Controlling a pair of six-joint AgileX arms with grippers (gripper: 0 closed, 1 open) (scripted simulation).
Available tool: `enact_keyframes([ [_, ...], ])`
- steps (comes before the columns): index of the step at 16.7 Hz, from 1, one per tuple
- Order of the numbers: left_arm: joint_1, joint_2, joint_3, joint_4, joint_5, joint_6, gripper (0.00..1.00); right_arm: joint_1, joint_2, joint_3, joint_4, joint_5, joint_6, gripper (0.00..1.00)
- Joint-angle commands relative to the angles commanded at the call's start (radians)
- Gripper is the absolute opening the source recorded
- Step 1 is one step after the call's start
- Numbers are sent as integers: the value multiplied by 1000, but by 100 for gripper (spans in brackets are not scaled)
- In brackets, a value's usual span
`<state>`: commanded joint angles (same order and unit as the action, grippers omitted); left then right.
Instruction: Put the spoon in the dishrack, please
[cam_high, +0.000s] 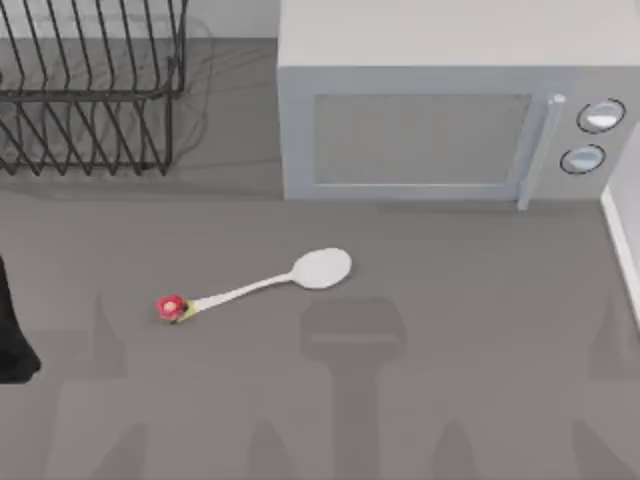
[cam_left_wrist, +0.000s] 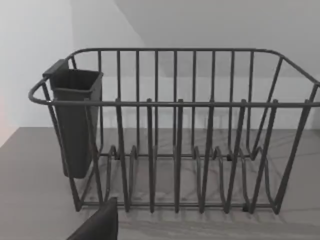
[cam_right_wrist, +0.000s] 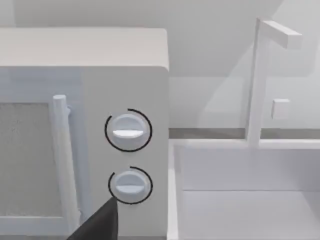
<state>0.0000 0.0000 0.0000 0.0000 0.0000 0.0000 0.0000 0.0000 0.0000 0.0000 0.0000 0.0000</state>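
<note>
Grey table (cam_high: 470, 360) runs under everything you see from above, with a pale wall behind it.

Spoon (cam_high: 262, 285): white, lying flat on the table a little toward 9 o'clock from centre. Its oval bowl points to about 2 o'clock; the thin handle runs down to about 8 o'clock and ends in a red flower-like knob with a touch of yellow. Nothing touches it.

Dishrack (cam_high: 90, 95): dark wire, at 11 o'clock in the top view, well apart from the spoon. From your left wrist view the dishrack (cam_left_wrist: 175, 130) shows upright bars, a horizontal rim, curved dividers along the floor, and a dark cutlery cup (cam_left_wrist: 75, 120) hung on the rim at one end. No spoon is in it.

Microwave (cam_high: 440, 110): light grey, at 12 to 2 o'clock, door shut, vertical handle and two round dials at its 3 o'clock end. Your right wrist view faces the microwave (cam_right_wrist: 85, 125) dials, with a white sink basin (cam_right_wrist: 250, 200) and white tap (cam_right_wrist: 260, 75) just beside it.

Left arm: a dark shape (cam_high: 12, 330) at the 9 o'clock edge of the top view. Right arm: a dark sliver at the foot of its wrist view. You cannot tell the state of either pincer.
</note>
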Motion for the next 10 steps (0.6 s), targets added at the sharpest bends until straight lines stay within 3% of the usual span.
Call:
enact_keyframes([
  [5, -23, 62, 61, -44, 3, 30, 100, 0, 0, 0, 0, 0, 0, 100],
  [10, -109, 376, 346, -236, 6, 159, 100, 0, 0, 0, 0, 0, 0, 100],
])
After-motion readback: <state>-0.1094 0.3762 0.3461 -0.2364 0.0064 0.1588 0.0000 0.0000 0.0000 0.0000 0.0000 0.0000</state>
